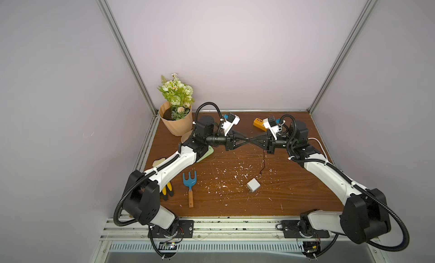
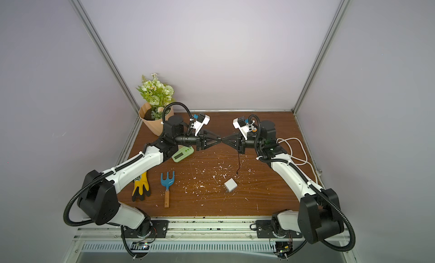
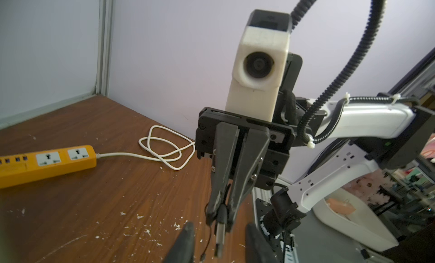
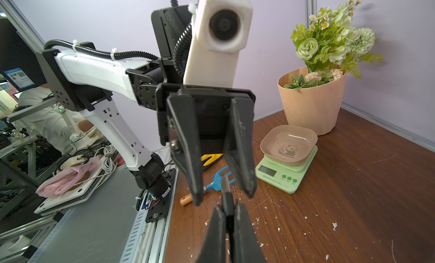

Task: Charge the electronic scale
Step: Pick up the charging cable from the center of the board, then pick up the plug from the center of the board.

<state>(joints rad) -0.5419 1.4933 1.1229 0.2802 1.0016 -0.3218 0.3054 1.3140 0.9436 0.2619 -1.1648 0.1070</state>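
Both arms are stretched level toward each other above the scuffed wooden table (image 1: pixel 235 198). The left gripper (image 4: pixel 223 193) is spread around a metal-tipped USB plug (image 3: pixel 220 237), which is pinched in the right gripper (image 3: pixel 220 218). A thin black cable (image 1: pixel 263 160) is left dangling. The pale green electronic scale (image 2: pixel 182 153) is partly hidden under the left arm, beside a ribbed peach pot (image 4: pixel 313 104).
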